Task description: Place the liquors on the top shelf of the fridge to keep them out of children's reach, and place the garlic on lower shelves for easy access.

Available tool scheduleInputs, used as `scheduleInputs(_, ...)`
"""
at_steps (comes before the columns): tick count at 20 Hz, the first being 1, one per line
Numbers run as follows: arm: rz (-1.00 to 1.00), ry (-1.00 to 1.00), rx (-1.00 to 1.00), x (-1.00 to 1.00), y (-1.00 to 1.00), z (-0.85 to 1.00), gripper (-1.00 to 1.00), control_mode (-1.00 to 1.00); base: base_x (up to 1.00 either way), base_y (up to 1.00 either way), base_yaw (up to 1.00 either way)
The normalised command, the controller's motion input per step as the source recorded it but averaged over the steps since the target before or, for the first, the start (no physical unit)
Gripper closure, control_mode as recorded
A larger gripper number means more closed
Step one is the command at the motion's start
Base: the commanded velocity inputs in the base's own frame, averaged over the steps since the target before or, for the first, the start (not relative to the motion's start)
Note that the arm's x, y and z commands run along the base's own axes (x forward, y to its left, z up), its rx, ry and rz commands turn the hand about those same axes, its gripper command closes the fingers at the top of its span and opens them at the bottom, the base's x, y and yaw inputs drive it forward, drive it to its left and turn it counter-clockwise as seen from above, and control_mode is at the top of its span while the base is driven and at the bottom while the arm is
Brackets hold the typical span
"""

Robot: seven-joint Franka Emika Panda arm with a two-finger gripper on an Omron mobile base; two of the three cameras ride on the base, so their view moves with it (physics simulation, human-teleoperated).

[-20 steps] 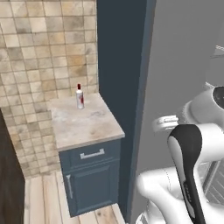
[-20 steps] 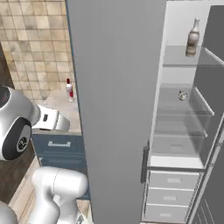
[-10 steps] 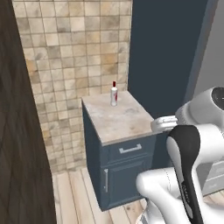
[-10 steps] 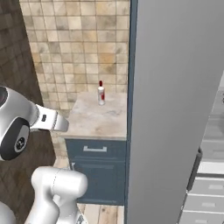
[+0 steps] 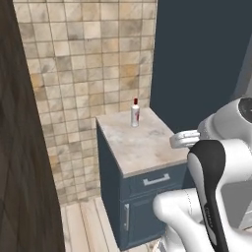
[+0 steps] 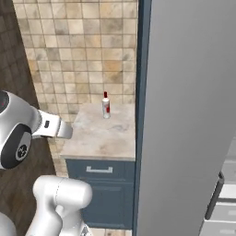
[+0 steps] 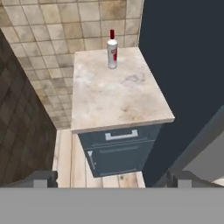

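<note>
Marble-topped blue cabinet (image 7: 118,100) is being faced from well back, its white liquor bottle (image 7: 112,51) standing upright for pickup, while the gripper (image 7: 111,179) is being held wide and empty.

White bottle (image 6: 106,105) upright on marble top (image 6: 102,133)

Marble top (image 7: 118,96) lies bare around the white bottle (image 7: 112,51); tiled wall (image 7: 65,22) close behind
</note>
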Motion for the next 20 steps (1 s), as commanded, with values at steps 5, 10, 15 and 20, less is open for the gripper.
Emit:
scheduleInputs(5,0.00,0.00,0.00,0.00,0.00,0.00,-1.00,1.00,0.49,0.24,-0.03)
scheduleInputs(10,0.00,0.00,0.00,0.00,0.00,0.00,-1.00,1.00,0.46,0.22,-0.02)
scheduleInputs(15,0.00,0.00,0.00,0.00,0.00,0.00,-1.00,1.00,0.39,0.15,-0.01)
scheduleInputs(20,0.00,0.00,0.00,0.00,0.00,0.00,-1.00,1.00,0.34,0.10,0.00)
